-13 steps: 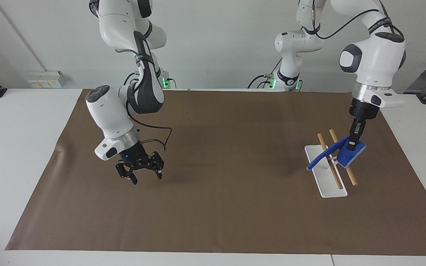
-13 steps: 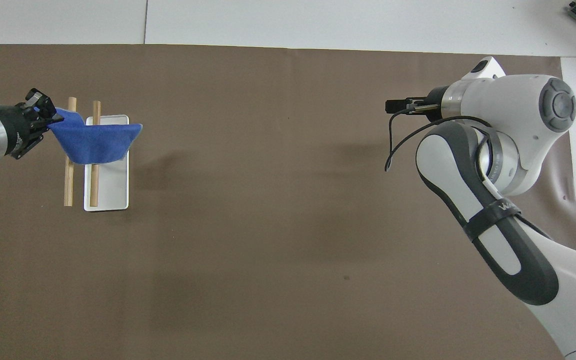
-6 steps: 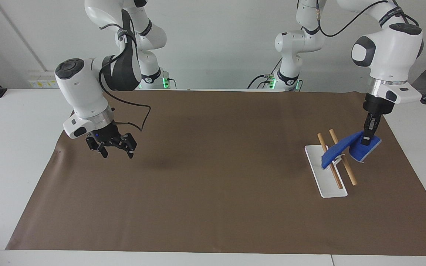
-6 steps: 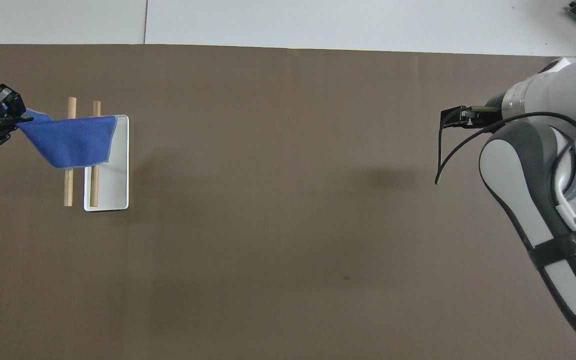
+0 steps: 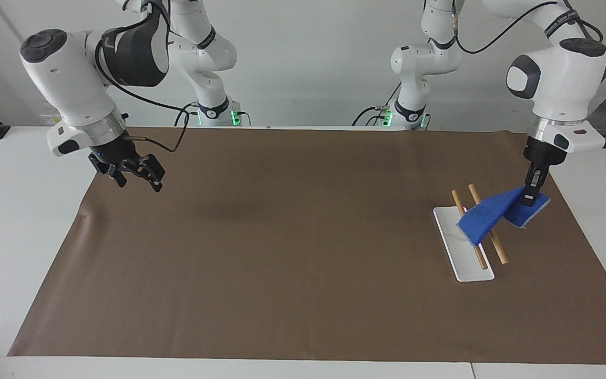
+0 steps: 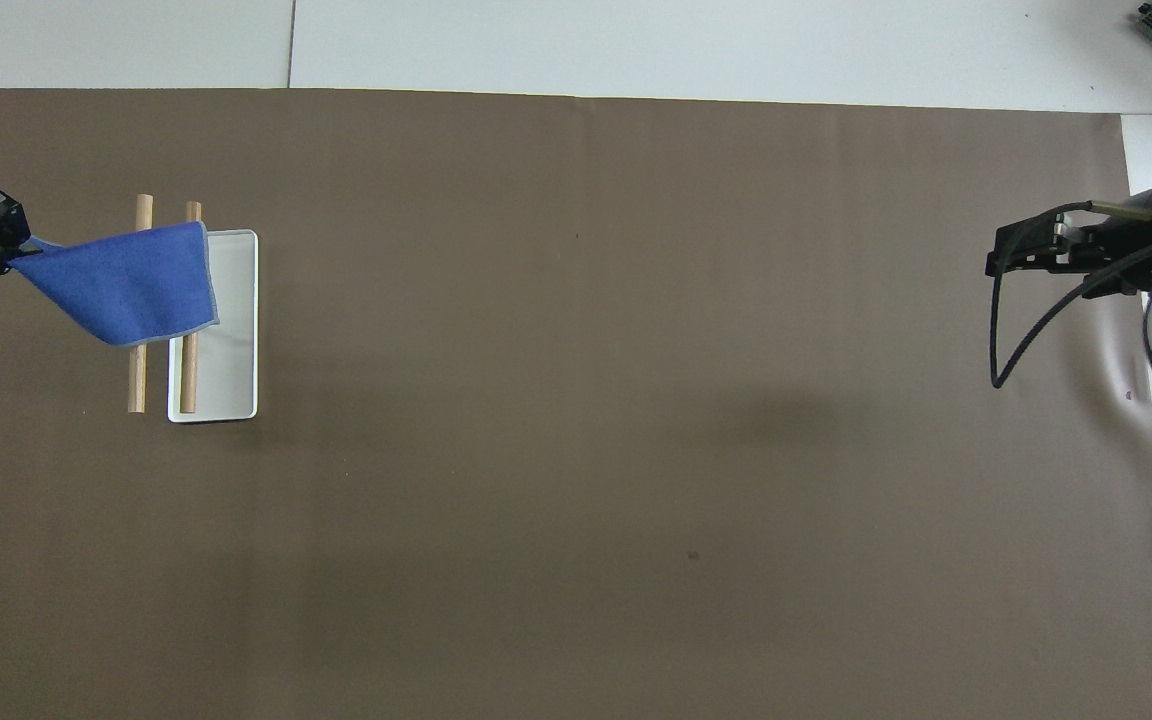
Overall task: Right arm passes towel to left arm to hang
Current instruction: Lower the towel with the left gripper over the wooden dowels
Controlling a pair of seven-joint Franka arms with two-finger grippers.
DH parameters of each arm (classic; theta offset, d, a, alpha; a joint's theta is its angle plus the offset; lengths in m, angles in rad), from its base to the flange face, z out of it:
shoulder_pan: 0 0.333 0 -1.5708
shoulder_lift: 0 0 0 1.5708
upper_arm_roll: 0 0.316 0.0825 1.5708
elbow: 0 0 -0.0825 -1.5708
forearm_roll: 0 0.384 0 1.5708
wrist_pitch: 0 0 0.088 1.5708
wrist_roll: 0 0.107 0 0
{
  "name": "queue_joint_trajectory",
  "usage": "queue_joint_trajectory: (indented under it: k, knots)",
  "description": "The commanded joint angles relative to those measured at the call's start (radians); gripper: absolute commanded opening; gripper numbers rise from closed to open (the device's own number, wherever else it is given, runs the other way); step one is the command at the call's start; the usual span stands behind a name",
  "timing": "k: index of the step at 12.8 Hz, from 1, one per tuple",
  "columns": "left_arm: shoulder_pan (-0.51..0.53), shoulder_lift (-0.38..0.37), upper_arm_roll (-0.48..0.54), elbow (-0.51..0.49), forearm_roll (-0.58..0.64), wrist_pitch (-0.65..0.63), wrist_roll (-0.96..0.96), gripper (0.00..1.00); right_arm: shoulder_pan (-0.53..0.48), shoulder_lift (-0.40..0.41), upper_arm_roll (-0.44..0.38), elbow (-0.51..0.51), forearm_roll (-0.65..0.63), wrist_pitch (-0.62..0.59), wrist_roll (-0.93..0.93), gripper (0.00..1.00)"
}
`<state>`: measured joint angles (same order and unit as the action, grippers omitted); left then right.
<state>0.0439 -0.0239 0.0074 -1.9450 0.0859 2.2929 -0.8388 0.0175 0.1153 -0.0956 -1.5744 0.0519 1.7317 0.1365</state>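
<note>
The left end effector (image 5: 529,197) is clamped on one corner of the towel (image 5: 484,217), holding it up over the worktop (image 5: 303,295) just beside the rack (image 5: 466,263), toward the left arm's end. The cloth slopes down from that corner across the two wooden rods (image 5: 494,245), and its lower edge lies over the rod nearer the white base. The main risk, as I judge it, lies in the release: most of the cloth seems to sit toward the held side, so if the fingers part now the towel may slide off the outer rod and drop onto the worktop instead of hanging. A further pull toward the table's end could drag the lower edge off both rods, and a snag might tip the light rack. The right end effector (image 5: 134,173), fingers apart and empty, is moving back over the right arm's end of the worktop.
</note>
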Motion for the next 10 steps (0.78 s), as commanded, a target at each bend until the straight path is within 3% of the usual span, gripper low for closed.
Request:
queue_joint_trajectory:
  k: [1,4,10]
  knots:
    - [-0.002,0.033,0.014,0.005,0.014,0.04,0.026,0.0,-0.039,-0.018,0.025,0.079,-0.041,-0.113,0.005,1.0]
    - [-0.004,0.065,0.013,0.009,0.014,0.094,0.026,0.0,-0.053,-0.123,0.033,-0.072,-0.038,-0.089,-0.011,1.0]
    - [-0.005,0.12,0.009,0.014,0.008,0.2,0.014,0.0,-0.041,-0.149,0.03,-0.092,-0.023,-0.084,-0.011,1.0]
